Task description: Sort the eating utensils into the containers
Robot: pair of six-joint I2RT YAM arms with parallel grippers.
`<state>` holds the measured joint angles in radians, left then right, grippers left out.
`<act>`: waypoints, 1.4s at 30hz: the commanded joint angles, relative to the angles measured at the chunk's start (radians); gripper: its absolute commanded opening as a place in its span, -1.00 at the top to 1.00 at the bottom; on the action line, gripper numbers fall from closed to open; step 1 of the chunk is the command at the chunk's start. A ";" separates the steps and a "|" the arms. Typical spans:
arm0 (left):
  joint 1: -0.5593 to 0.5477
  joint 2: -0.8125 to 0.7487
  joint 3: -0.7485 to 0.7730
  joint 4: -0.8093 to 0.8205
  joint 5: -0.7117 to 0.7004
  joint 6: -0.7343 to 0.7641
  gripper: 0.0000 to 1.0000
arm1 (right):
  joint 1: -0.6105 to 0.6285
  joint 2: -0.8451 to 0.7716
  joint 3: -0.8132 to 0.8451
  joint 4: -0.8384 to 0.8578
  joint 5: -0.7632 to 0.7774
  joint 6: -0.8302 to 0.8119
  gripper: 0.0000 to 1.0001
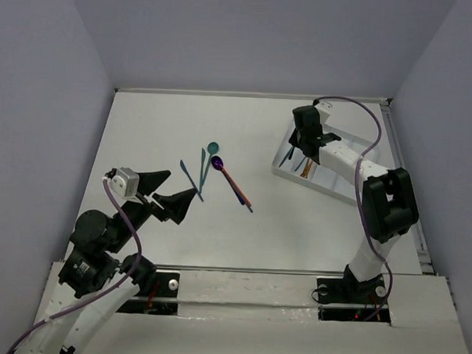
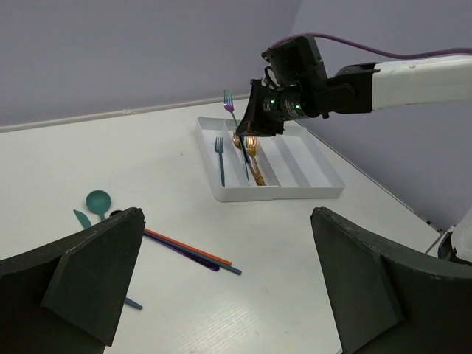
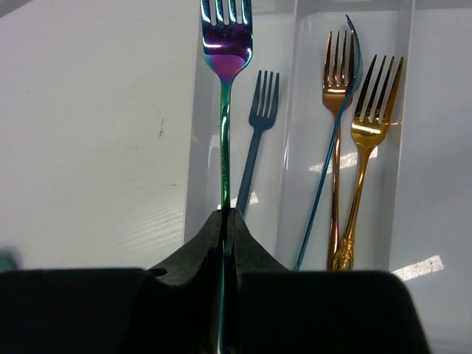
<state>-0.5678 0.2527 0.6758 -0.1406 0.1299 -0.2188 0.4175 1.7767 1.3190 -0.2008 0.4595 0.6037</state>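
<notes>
The white divided tray [image 1: 327, 182] sits at the right. My right gripper [image 1: 304, 145] hovers over its far end, shut on the handle of an iridescent purple-teal fork [image 3: 226, 88], tines pointing away; the jaws [image 3: 227, 218] pinch it over the compartment holding a dark blue fork [image 3: 255, 140]. The neighbouring compartment holds two gold forks [image 3: 364, 133] and a thin teal utensil [image 3: 329, 158]. Loose utensils lie mid-table: a teal spoon [image 1: 213, 148], a purple spoon [image 1: 218, 164], teal knives [image 1: 191, 173] and orange and blue handles [image 1: 240, 192]. My left gripper [image 1: 173, 192] is open and empty, near them.
Grey walls enclose the table on three sides. In the left wrist view the tray [image 2: 302, 166], the held fork [image 2: 229, 99] and the right gripper [image 2: 256, 122] lie ahead; the teal spoon [image 2: 98, 199] and crossed handles [image 2: 188, 249] lie at the left.
</notes>
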 commanded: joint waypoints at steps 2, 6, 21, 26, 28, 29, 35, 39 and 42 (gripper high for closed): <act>0.002 0.023 0.033 0.032 0.002 0.004 -0.98 | -0.032 0.087 0.083 0.043 -0.041 -0.035 1.00; 0.011 0.037 0.033 0.033 0.005 0.004 -0.98 | -0.054 0.119 0.092 0.041 -0.059 -0.032 1.00; 0.039 0.056 0.031 0.036 0.011 0.004 -0.98 | -0.063 0.165 0.097 0.063 -0.111 -0.027 0.79; 0.039 0.053 0.030 0.032 0.008 0.004 -0.98 | -0.063 0.171 0.088 0.072 -0.119 -0.021 0.66; 0.048 0.056 0.031 0.035 0.011 0.004 -0.98 | -0.063 0.171 0.088 0.072 -0.119 -0.021 0.64; 0.048 0.060 0.031 0.035 0.014 0.004 -0.98 | -0.063 0.171 0.088 0.070 -0.117 -0.021 0.64; 0.048 0.053 0.031 0.036 0.022 0.004 -0.98 | -0.063 0.170 0.089 0.072 -0.128 -0.022 0.30; 0.048 0.053 0.030 0.035 0.022 0.004 -0.98 | -0.063 0.091 0.063 0.102 -0.166 -0.038 0.21; 0.048 0.054 0.031 0.038 0.020 0.004 -0.98 | -0.017 0.034 0.033 0.132 -0.196 -0.070 0.18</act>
<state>-0.5259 0.3038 0.6758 -0.1406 0.1356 -0.2184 0.3614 1.9255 1.3613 -0.1616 0.3088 0.5785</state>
